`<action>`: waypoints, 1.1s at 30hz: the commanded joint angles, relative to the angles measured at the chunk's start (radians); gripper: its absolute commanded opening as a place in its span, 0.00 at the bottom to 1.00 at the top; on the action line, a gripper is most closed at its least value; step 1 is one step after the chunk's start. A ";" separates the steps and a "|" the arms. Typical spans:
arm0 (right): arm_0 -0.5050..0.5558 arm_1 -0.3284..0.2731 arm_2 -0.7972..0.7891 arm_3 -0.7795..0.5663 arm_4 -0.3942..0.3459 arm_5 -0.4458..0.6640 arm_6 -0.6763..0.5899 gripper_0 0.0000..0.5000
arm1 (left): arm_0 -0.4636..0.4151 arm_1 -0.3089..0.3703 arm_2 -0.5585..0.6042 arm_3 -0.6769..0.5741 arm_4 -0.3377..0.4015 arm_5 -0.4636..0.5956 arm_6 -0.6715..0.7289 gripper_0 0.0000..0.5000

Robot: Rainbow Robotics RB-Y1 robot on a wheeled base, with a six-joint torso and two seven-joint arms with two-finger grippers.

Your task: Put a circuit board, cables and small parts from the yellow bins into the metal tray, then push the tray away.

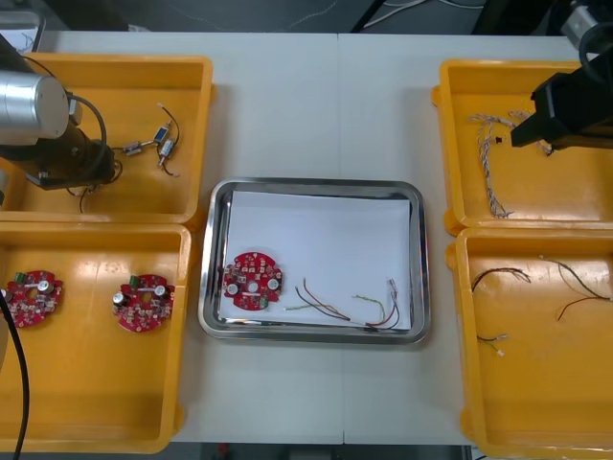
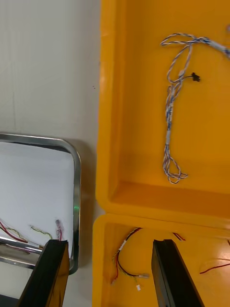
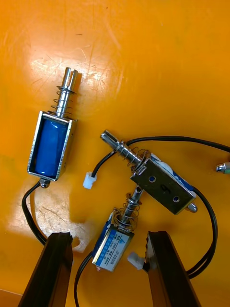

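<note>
Desk: light and matte, with a seam running from the metal tray (image 1: 213, 259) to the far edge and dark floor beyond.
Metal tray: mid-desk, white inside. It already holds one circuit board (image 1: 253, 281) in its near-left corner, with red and yellow cables (image 1: 350, 305) along its near side.
Far-left bin (image 1: 115, 63): left of the tray and farther back; holds the small parts.
Left claw (image 3: 109, 236): spread, low over the far-left bin. One finger stands each side of a small metal part (image 3: 114, 243) with a blue label. I cannot tell whether they touch it.
Neighbour part (image 3: 163, 184): silver-cased, just beside the target's spring end, possibly touching it. Its black lead (image 3: 211, 225) loops round past one finger.
Right claw (image 2: 109, 244): spread and empty, right of the tray, above the far-right bin.
Twisted blue and white cable (image 2: 167, 134): loose in the far-right bin (image 1: 536, 67), well clear of the right claw's fingers.
Step, judged: small-part pick on the left, with the twisted cable not yet fetched.
Risk 1: closing here could catch the neighbour's lead, so a lift drags two parts toward the tray.
Risk 2: the part lies aslant between the fingers, so a squeeze may twist it free.
Risk 3: the tray's white lining looks loose, so a push could shift the contents.
</note>
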 commanded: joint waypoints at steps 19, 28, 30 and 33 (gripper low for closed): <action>0.149 -0.116 -0.273 0.024 0.178 0.003 0.021 1.00 | -0.029 -0.009 0.008 0.022 0.012 -0.030 -0.099 0.00; 0.147 -0.111 -0.256 0.049 0.183 0.003 0.057 1.00 | -0.029 -0.009 0.047 -0.044 0.034 0.043 -0.089 0.00; 0.146 -0.111 -0.239 0.050 0.187 0.003 0.062 1.00 | -0.029 -0.009 0.066 -0.081 0.040 0.091 -0.087 0.00; 0.141 -0.110 -0.204 0.069 0.192 0.003 0.070 1.00 | -0.029 -0.009 0.092 -0.136 0.048 0.171 -0.081 0.00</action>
